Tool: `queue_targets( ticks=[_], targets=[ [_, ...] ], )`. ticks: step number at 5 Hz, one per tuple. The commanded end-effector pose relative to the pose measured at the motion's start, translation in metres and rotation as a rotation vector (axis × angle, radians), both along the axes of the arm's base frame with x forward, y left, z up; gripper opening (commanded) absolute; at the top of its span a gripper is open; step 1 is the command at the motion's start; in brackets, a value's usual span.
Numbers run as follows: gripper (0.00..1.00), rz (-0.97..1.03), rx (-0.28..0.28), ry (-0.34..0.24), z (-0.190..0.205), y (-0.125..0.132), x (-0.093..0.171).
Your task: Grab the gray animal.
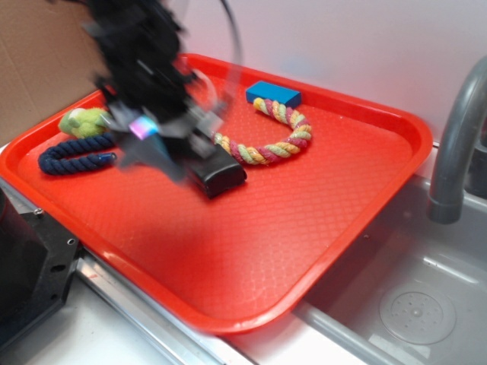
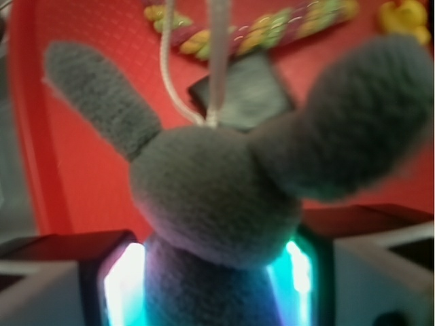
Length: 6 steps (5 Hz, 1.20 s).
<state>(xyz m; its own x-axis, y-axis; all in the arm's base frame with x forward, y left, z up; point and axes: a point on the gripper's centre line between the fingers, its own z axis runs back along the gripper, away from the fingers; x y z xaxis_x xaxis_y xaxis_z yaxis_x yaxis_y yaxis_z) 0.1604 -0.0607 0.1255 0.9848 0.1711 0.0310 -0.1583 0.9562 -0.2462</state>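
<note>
**Two views: gray animal clamped over the tray's left half**

Exterior view: the blurred gripper [image 1: 152,125] hangs over the left half of the red tray [image 1: 319,236]. A green plush toy [image 1: 84,120] and a dark blue rope [image 1: 72,158] lie near the left rim; a black block [image 1: 219,176] sits just beside the arm. A multicolored rope [image 1: 274,141] curls by a blue block [image 1: 272,93] near the far rim. The tray's right and near parts lie bare. A sink faucet [image 1: 456,137] rises beyond the right rim.

Wrist view: the gray animal [image 2: 217,197] fills the frame, its body pinched between the gripper's lit fingers [image 2: 122,285], ears spread apart. A yellow duck [image 2: 406,17] sits at the top right corner.
</note>
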Motion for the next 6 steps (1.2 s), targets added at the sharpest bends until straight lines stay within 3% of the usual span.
queue_targets(
  ticks=[1,2,3,5,6],
  targets=[
    [0.0,-0.108,0.056,-0.011,0.091,0.042,0.019],
    [0.0,-0.087,0.128,-0.027,0.091,0.042,0.03],
    [0.0,-0.08,0.317,-0.059,0.08,0.045,0.039],
    [0.0,-0.066,0.278,-0.099,0.079,0.054,0.032],
    [0.0,-0.056,0.268,-0.082,0.075,0.052,0.028]
  ],
)
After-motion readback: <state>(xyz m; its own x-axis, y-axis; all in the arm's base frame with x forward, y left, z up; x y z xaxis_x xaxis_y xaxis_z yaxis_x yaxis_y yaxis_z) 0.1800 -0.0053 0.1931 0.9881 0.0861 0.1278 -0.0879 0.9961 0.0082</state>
